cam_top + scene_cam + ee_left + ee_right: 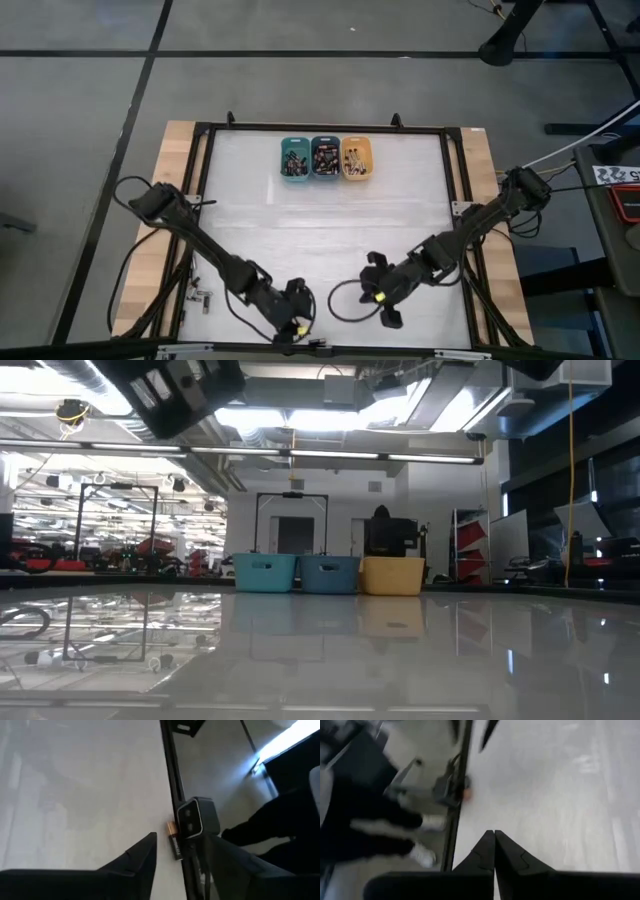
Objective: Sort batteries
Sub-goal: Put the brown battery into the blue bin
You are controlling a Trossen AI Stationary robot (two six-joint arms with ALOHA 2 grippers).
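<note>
The left end effector (200,865) is hanging low over the table's (330,220) near edge with its fingers (137,862) parted, and a battery (174,841) is lying on the table between them, against the black frame (172,780); nothing is gripped. The right end effector (494,851) is sitting pressed shut and empty, just beside the left one, over bare table near the same edge. Well apart, at the far edge, three bins (327,158) in teal, blue and yellow are standing touching in a row, holding more batteries (325,157).

Grey floor (80,150), bright ceiling lights (300,420), shelving (470,545)
</note>
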